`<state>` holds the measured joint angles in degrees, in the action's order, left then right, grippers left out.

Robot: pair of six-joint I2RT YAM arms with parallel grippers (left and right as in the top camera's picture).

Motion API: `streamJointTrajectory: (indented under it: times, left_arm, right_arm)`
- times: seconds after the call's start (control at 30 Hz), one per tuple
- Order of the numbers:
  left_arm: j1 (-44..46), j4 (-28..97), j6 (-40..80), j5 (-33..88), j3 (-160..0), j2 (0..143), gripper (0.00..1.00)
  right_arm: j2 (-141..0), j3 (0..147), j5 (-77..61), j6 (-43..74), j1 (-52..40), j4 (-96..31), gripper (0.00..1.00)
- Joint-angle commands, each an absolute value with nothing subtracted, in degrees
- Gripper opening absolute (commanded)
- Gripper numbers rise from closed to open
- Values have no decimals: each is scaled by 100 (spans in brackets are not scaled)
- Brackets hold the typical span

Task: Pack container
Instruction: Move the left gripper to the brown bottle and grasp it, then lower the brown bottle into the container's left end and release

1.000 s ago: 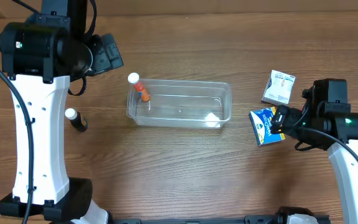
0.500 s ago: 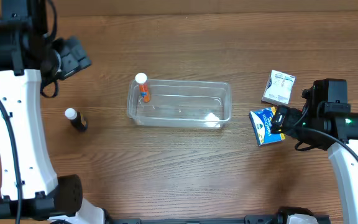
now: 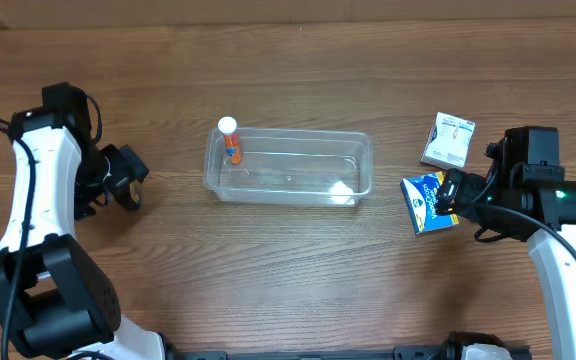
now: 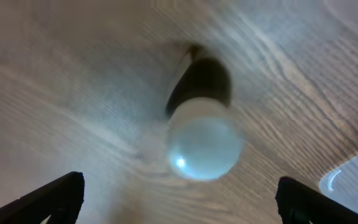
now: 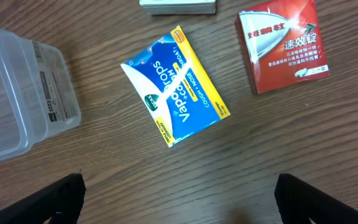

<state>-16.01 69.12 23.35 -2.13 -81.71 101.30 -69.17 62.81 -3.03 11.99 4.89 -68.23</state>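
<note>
Lining up on a small dark white-capped bottle [image 4: 201, 130] with the left gripper [image 4: 179, 202], jaws spread wide on either side
Judged next: lower, close below the cap, lift and carry right to the clear plastic container [image 3: 298, 132] at mid-frame overhead, where an orange white-capped bottle [image 3: 232, 145] leans at the left end. Waiting at far right with the right gripper [image 5: 179, 202], jaws likewise wide and empty, over a blue cough-drop box [image 5: 174, 93], red box [image 5: 283, 43] near. Brown wood-grain table [image 3: 288, 280] throughout; nothing of the room in view
</note>
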Motion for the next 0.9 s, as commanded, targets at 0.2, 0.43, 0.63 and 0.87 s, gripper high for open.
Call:
streamJointTrajectory:
  times: [0.2, 0.43, 0.63, 0.87]
  left_arm:
    - [-1610, 6292, 716, -141, -8145, 10355, 91]
    - [-1610, 6302, 598, -143, -8147, 10639, 64]
    - [-1610, 6396, 600, -143, -8147, 10639, 32]
    - [-1487, 6788, 740, -113, -8593, 10591, 9]
  right_arm:
    - [-6886, 6420, -314, 1199, 523, -6803, 100]
    - [-6886, 6420, -311, 1199, 523, -6807, 100]
    - [-6886, 6418, -314, 1199, 523, -6803, 100]
    - [-6886, 6418, -314, 1199, 523, -6801, 100]
